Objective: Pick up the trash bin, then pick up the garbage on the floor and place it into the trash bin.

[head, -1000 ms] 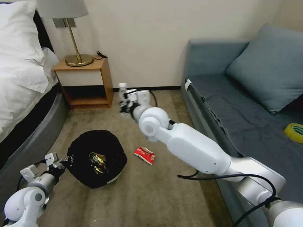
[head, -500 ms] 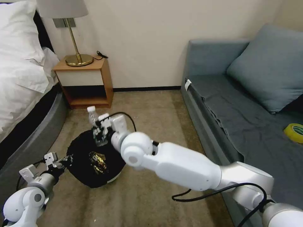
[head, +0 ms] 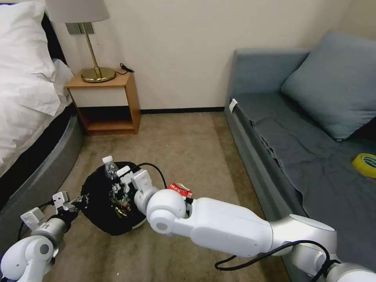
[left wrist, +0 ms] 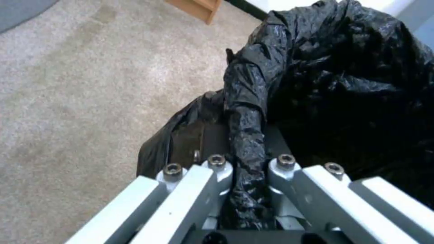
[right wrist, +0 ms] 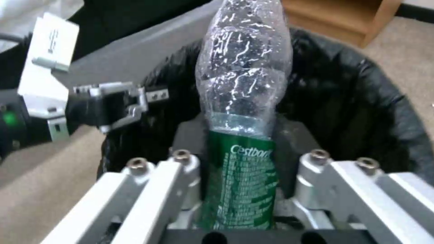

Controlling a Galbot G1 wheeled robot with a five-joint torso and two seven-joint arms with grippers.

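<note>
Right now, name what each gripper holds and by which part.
Left gripper: the bin, by its bag-covered rim. Right gripper: the bottle, by its green-labelled lower body.

A brass lamp [head: 92, 58] stands on the wooden nightstand [head: 105, 102]; yellow tape roll [head: 365, 164] lies on sofa [head: 297, 133].

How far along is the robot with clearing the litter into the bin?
Done: the left gripper is shut on the bin's black liner at the rim, and a gold wrapper lies inside. In hand: the right gripper is opening around the clear bottle with the green label, over the bin's mouth, not yet let go. Left: the red-and-white packet on the carpet beside the bin.
</note>
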